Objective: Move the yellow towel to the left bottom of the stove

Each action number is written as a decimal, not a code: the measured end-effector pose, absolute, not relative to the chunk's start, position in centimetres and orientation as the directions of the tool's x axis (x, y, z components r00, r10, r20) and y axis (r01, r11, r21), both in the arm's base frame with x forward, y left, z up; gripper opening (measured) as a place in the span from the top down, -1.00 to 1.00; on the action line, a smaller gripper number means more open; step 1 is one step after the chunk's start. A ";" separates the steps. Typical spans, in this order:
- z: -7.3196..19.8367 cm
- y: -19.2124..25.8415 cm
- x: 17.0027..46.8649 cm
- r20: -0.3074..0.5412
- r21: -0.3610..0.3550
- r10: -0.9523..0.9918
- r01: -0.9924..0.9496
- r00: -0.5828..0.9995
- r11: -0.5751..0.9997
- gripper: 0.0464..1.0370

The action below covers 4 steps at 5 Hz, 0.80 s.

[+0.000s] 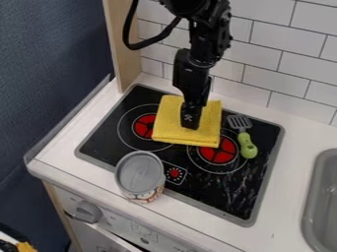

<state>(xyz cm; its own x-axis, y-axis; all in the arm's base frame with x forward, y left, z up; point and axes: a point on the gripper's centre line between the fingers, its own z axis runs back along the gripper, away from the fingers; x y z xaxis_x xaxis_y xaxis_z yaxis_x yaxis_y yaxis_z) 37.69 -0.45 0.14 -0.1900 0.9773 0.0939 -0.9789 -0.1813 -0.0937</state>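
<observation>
Camera view: gripper [190,119] points down over the yellow towel [170,122], upper middle of frame. Can't tell if jaws are spread, pressed together or pinching cloth. Towel lies folded on the black stove [105,142], overlapping parts of both red burners. Grey-lidded can [139,172] at stove's near edge, left of center. Green-handled spatula [247,145] just right of towel. Grey sink [315,197], right edge.
</observation>
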 end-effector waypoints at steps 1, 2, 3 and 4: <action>-1.0 0.0 37.7 0.130 -0.053 0.971 -0.979 -0.202 -0.196 -0.93; -1.3 0.7 37.3 0.137 -0.049 0.966 -0.976 -0.219 -0.214 -0.93; -1.8 2.5 36.4 0.165 -0.031 0.955 -0.969 -0.248 -0.246 -0.93; -1.8 3.9 36.0 0.212 -0.040 0.938 -0.961 -0.275 -0.273 -0.93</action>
<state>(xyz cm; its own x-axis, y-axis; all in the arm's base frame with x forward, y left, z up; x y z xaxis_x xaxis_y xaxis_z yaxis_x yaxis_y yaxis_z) 35.99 3.91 -1.85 -0.2748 0.9378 0.2123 -0.9613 -0.2726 -0.0400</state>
